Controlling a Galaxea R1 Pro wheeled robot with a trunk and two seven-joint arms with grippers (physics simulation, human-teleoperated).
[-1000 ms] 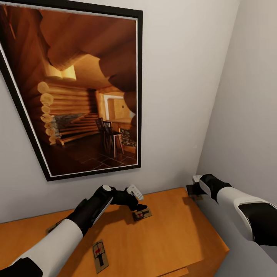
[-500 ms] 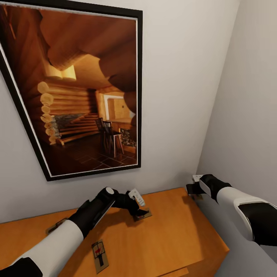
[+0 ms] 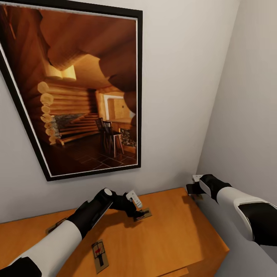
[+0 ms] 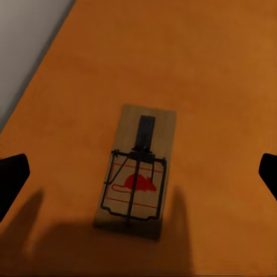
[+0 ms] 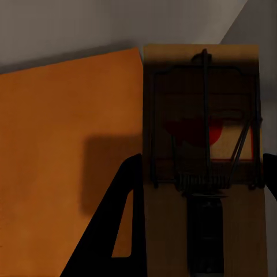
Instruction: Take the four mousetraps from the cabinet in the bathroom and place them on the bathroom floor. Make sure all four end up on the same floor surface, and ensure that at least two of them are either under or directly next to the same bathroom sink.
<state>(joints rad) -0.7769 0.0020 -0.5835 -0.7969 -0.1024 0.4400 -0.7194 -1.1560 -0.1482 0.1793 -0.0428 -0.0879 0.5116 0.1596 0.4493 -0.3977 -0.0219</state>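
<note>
Left gripper (image 3: 139, 211) spread wide, fingers (image 4: 12, 176) either side of a mousetrap (image 4: 137, 178) lying flat on the cabinet (image 3: 173, 234) top, gripping nothing. Right gripper (image 3: 191, 189) closed on a second mousetrap (image 5: 202, 156), held at the cabinet's far right corner beside the wall. Two more mousetraps on the cabinet top: one (image 3: 99, 255) near the front edge, another (image 3: 55, 226) partly hidden behind the left forearm.
</note>
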